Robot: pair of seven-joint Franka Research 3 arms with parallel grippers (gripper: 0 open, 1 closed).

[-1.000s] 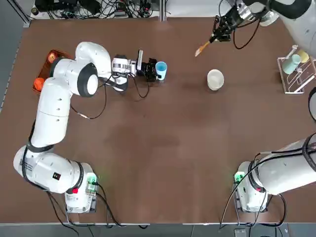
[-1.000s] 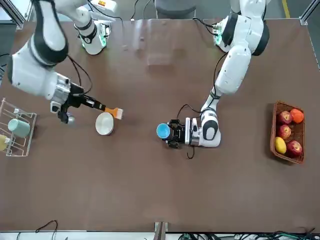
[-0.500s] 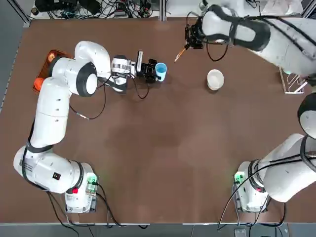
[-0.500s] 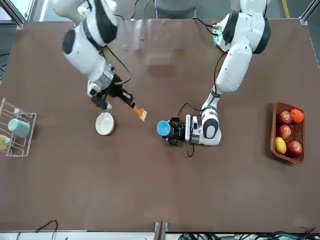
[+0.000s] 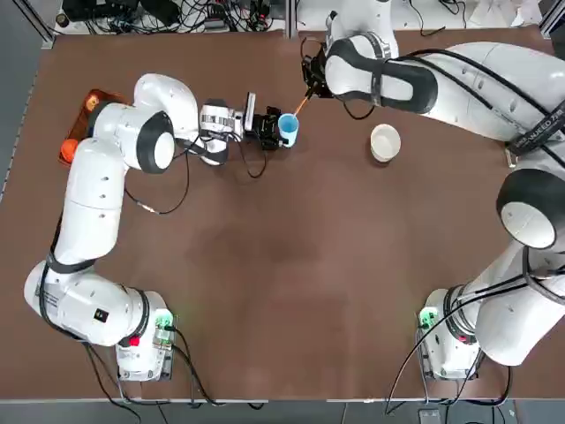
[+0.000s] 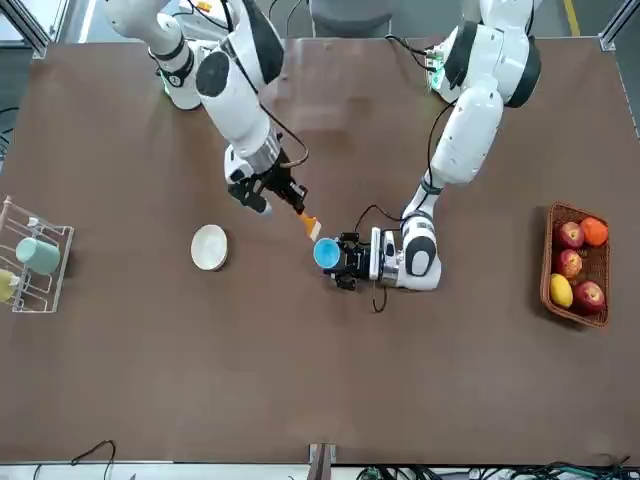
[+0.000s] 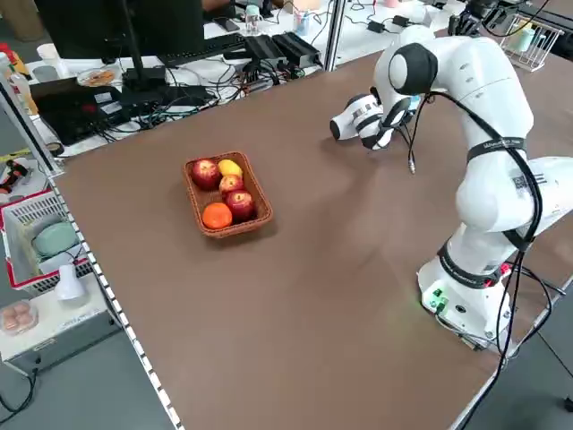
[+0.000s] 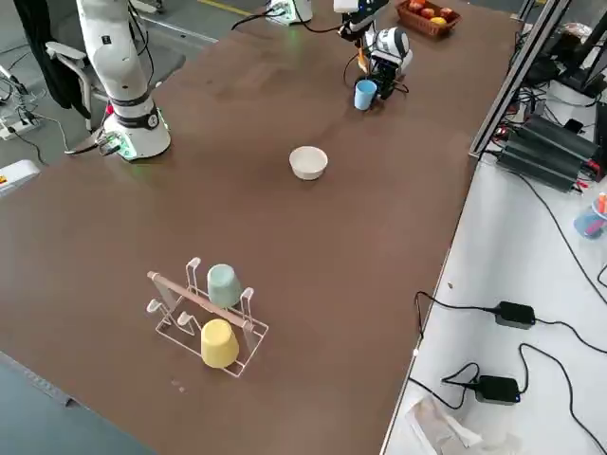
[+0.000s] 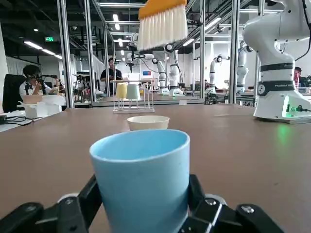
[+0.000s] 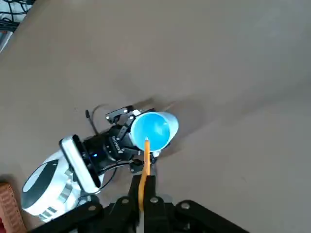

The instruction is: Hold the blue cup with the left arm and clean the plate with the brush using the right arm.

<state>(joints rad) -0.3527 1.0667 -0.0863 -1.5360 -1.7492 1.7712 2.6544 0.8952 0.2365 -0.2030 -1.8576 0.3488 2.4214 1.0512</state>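
Orange-handled brush (image 6: 311, 225) now much nearer the blue cup (image 6: 327, 255).

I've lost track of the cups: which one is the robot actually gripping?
The light-blue cup, between the left gripper's fingers; the yellow and pale-green ones hang on the rack.

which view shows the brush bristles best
The left wrist view: the brush's pale bristles hang large at its top edge, above the blue cup. The front view shows them small, as a light tip; the top view and right wrist view show mostly orange handle, the right side view only a bit of orange, and the left side view none.
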